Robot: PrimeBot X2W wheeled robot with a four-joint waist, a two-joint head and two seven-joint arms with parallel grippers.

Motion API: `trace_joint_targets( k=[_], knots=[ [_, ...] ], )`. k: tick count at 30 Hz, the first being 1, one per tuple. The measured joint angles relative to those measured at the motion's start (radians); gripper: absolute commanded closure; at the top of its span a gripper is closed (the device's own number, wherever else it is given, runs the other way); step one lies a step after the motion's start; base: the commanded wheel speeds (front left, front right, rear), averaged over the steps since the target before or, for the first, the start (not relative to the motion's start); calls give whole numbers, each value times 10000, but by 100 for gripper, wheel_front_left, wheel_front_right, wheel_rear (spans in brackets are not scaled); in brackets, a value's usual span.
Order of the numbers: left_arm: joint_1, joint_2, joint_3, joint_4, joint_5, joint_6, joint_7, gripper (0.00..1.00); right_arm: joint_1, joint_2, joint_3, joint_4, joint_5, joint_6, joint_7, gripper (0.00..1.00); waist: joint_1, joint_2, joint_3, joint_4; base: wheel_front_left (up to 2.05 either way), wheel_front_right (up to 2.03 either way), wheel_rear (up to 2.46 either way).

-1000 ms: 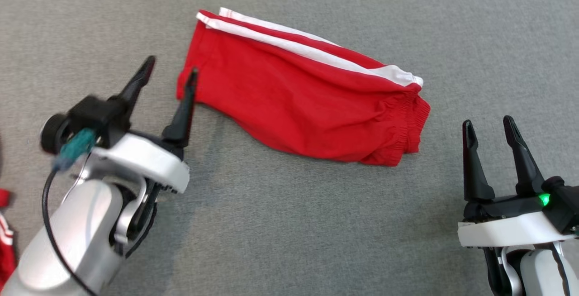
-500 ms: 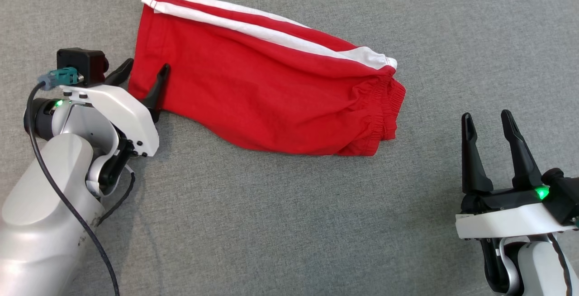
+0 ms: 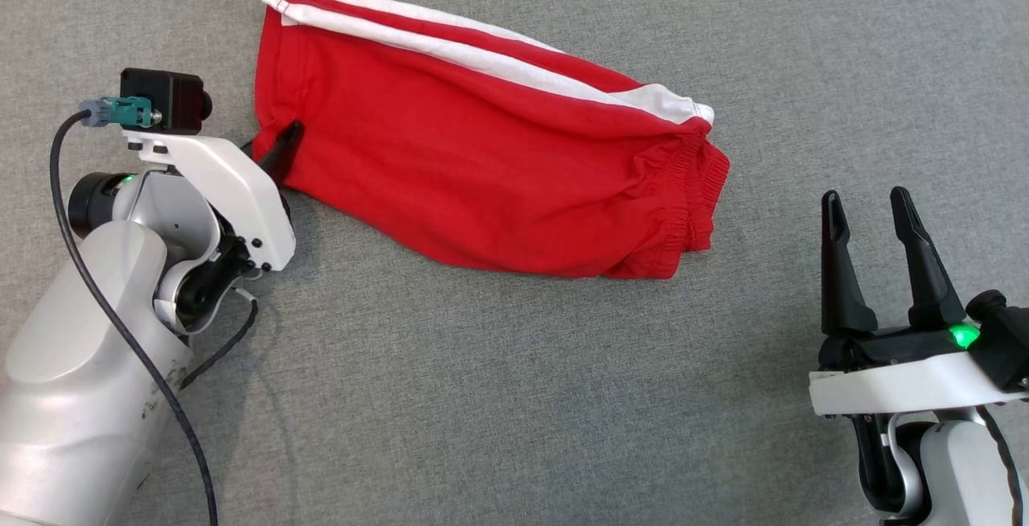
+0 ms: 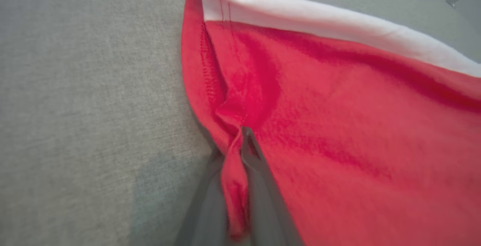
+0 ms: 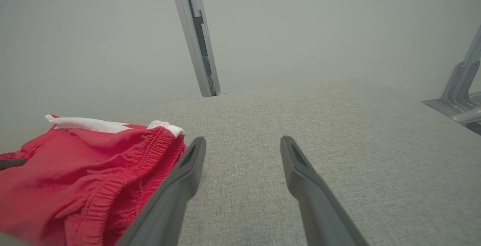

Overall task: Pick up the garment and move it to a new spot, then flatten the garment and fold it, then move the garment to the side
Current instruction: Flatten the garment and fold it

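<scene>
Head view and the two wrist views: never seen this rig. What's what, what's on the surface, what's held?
It is a wheeled robot with two arms, each ending in two long dark fingers. The head view looks down from a camera on its head: left arm at lower left, right arm at lower right. Each wrist view looks along that arm's own fingers. On the grey cloth surface lies a pair of red shorts with white side stripes. The left fingers are shut on a pinch of the shorts' hem; the right fingers stand open, apart from the shorts, holding nothing.
</scene>
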Motion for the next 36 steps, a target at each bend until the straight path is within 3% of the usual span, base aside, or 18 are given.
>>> trace_joint_targets(
  k=[9,21,29,30,31,36],
  knots=[
    [1497,-107,539,-1114,-522,337,-1041,100,154,4,-226,73,8,0,0,0,0,0,-329,179,0,0,0],
    [4791,-31,769,-4652,-585,1942,-1996,100,443,12,-449,119,-403,0,40,0,0,0,-821,1112,0,0,0],
    [5706,-88,780,-5359,-777,2449,-1950,100,514,10,-476,12,-497,0,288,0,0,0,-1009,1307,0,0,0],
    [5724,-136,782,-5352,-748,2499,-2052,67,546,8,-468,8,-497,0,326,0,0,0,-1031,1318,0,0,0],
    [5723,-134,769,-5335,-732,2500,-2046,0,559,12,-449,6,-497,0,332,0,0,0,-1057,1322,0,0,0],
    [5706,-244,1139,-5421,-249,2754,-3248,0,570,4,-362,-19,-502,0,414,0,0,0,-1243,1323,0,0,0]
  ],
)
